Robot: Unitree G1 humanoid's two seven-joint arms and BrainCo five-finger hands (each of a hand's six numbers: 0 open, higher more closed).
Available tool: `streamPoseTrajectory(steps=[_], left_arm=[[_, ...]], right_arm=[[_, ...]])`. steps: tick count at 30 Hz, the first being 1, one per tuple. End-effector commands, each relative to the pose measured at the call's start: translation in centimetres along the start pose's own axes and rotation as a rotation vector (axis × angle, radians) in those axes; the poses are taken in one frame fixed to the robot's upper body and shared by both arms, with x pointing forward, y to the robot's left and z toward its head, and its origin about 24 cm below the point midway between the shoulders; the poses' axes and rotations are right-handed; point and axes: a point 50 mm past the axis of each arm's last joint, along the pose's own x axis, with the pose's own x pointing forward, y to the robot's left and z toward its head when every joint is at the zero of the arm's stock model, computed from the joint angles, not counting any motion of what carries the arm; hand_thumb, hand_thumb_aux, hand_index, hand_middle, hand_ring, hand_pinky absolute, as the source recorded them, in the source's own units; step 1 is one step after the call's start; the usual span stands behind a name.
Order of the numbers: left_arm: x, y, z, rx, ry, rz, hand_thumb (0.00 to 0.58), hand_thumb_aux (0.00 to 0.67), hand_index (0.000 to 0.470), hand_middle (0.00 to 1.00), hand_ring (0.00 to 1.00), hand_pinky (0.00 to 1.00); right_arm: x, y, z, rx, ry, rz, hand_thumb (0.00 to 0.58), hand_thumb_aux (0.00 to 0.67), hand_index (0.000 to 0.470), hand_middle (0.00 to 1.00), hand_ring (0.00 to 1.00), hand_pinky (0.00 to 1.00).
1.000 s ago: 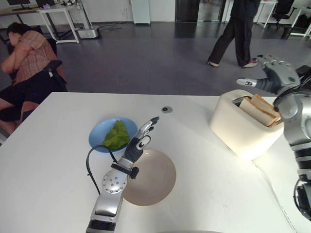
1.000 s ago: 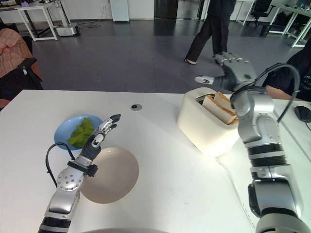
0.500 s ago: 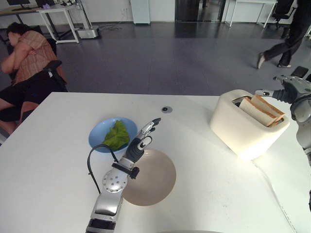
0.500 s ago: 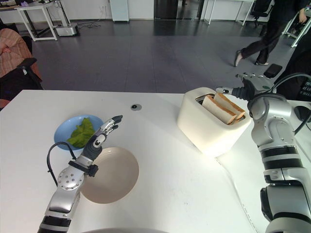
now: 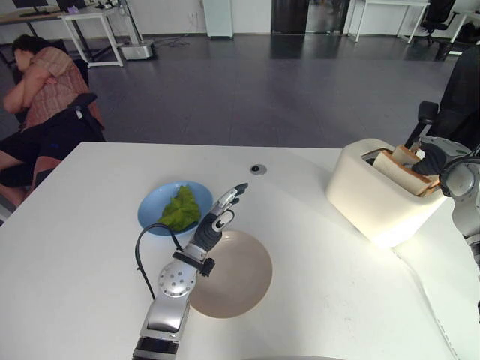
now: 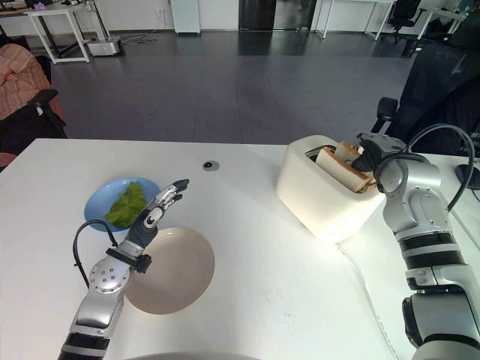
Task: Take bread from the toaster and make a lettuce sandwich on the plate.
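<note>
Left robot hand point(image 5: 214, 225): stretched flat and wide, holding nothing, pointing away from the robot. It hangs over the far-left rim of the beige plate point(image 5: 240, 281). The plate's bowl lies nearer the robot than the fingertips point(image 5: 238, 186).

Blue plate point(image 5: 150, 206): just left of the left robot hand, near the beige plate's rim. Whether the two rims touch I cannot tell. A green lettuce leaf point(image 5: 180, 208) lies bunched on it, close beside the left robot hand.

A black cable loop point(image 6: 79, 247) arcs out from the left wrist, on the side towards the blue plate.

Right robot hand point(image 6: 367, 155): at the top of the white toaster point(image 6: 322, 199), against the far side of the bread point(image 6: 335, 165). Whether it grips the bread cannot be told from here. The hand is dark and partly hidden behind the slices.

Bread: two slices stand tilted in the toaster slot, tops well above the casing, directly left of the right robot hand.

Toaster: sits on the white surface point(image 6: 262, 300) directly below the right robot hand and well apart from the left one.

A small round disc point(image 6: 211, 166) is set into the surface beyond the left robot hand.
</note>
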Motion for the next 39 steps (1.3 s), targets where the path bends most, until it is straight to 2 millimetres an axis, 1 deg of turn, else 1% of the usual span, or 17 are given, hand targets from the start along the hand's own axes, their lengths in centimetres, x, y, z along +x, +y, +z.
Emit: streamPoseTrajectory(steps=[1, 5, 8, 9, 11, 13, 14, 15, 18, 19, 22, 24, 25, 28, 31, 34, 39], left_arm=[[0.2, 0.2, -0.2, 0.009, 0.007, -0.001, 0.0, 0.0, 0.0, 0.0, 0.0, 0.0], [0.2, 0.6, -0.2, 0.014, 0.008, 0.011, 0.0, 0.0, 0.0, 0.0, 0.0, 0.0], [0.2, 1.2, -0.2, 0.024, 0.005, 0.022, 0.0, 0.0, 0.0, 0.0, 0.0, 0.0], [0.2, 1.4, 0.0, 0.027, 0.002, 0.028, 0.0, 0.0, 0.0, 0.0, 0.0, 0.0], [0.3, 1.8, 0.1, 0.033, -0.001, 0.035, 0.0, 0.0, 0.0, 0.0, 0.0, 0.0], [0.4, 2.2, 0.2, 0.039, -0.004, 0.04, 0.0, 0.0, 0.0, 0.0, 0.0, 0.0], [0.4, 2.5, 0.3, 0.045, -0.005, 0.044, 0.0, 0.0, 0.0, 0.0, 0.0, 0.0], [0.4, 3.0, 0.4, 0.061, -0.006, 0.051, 0.0, 0.0, 0.0, 0.0, 0.0, 0.0], [0.5, 5.3, 1.1, 0.128, -0.012, 0.094, 0.0, 0.0, 0.0, 0.0, 0.0, 0.0], [0.6, 6.2, 1.3, 0.15, -0.013, 0.111, 0.0, 0.0, 0.0, 0.0, 0.0, 0.0], [0.3, 10.0, 2.3, 0.256, -0.006, 0.205, 0.0, 0.0, 0.0, 0.0, 0.0, 0.0], [0.0, 12.2, 2.9, 0.312, 0.001, 0.26, 0.0, 0.0, 0.0, 0.0, 0.0, 0.0], [-0.2, 12.9, 3.1, 0.327, 0.005, 0.279, 0.0, 0.0, 0.0, 0.0, 0.0, 0.0], [-0.9, 14.6, 3.4, 0.363, 0.019, 0.327, 0.0, 0.0, 0.0, 0.0, 0.0, 0.0], [-1.2, 15.2, 3.4, 0.372, 0.026, 0.346, 0.0, 0.0, 0.0, 0.0, 0.0, 0.0], [-1.2, 15.4, 3.1, 0.375, 0.032, 0.352, 0.0, 0.0, 0.0, 0.0, 0.0, 0.0], [-1.4, 15.4, 2.9, 0.377, 0.038, 0.361, 0.0, 0.0, 0.0, 0.0, 0.0, 0.0]], right_arm=[[0.2, -0.6, 0.1, 0.022, -0.006, -0.062, 0.58, 0.67, 0.47, 0.0, 0.0, 0.0], [-0.1, -4.5, 0.7, 0.068, -0.047, -0.328, 0.58, 0.67, 0.47, 0.0, 0.0, 0.0], [-1.3, -8.1, 2.3, 0.105, -0.154, -0.583, 0.58, 0.67, 0.47, 0.0, 0.0, 0.0], [-1.5, -8.9, 2.8, 0.107, -0.189, -0.628, 0.58, 0.67, 0.47, 0.0, 0.0, 0.0], [-1.7, -9.7, 3.8, 0.129, -0.247, -0.676, 0.58, 0.67, 0.47, 0.0, 0.0, 0.0], [-1.7, -9.8, 5.0, 0.201, -0.327, -0.65, 0.58, 0.67, 0.47, 0.0, 0.0, 0.0], [-1.5, -9.3, 5.9, 0.202, -0.363, -0.602, 0.58, 0.67, 0.47, 0.0, 0.0, 0.0], [-1.3, -8.5, 7.2, 0.262, -0.432, -0.517, 0.58, 0.67, 0.47, 0.0, 0.0, 0.0], [-1.6, -5.3, 12.1, 0.389, -0.662, -0.246, 0.58, 0.67, 0.47, 0.0, 0.0, 0.0], [-2.0, -4.4, 13.6, 0.414, -0.723, -0.173, 0.58, 0.67, 0.47, 0.0, 0.0, 0.0], [-4.0, -0.5, 19.1, 0.473, -0.914, 0.086, 0.58, 0.67, 0.47, 0.0, 0.0, 0.0], [-5.6, 1.7, 22.0, 0.509, -1.005, 0.234, 0.58, 0.67, 0.47, 0.0, 0.0, 0.0], [-6.1, 2.4, 22.9, 0.521, -1.034, 0.286, 0.58, 0.67, 0.47, 0.0, 0.0, 0.0], [-7.4, 4.5, 25.1, 0.54, -1.084, 0.431, 0.58, 0.67, 0.47, 0.0, 0.0, 0.0], [-8.8, 6.7, 26.5, 0.553, -1.116, 0.559, 0.58, 0.67, 0.47, 0.0, 0.0, 0.0], [-9.7, 8.4, 27.2, 0.531, -1.124, 0.634, 0.58, 0.67, 0.47, 0.0, 0.0, 0.0], [-10.0, 10.8, 27.4, 0.475, -1.099, 0.721, 0.58, 0.67, 0.47, 0.0, 0.0, 0.0]])
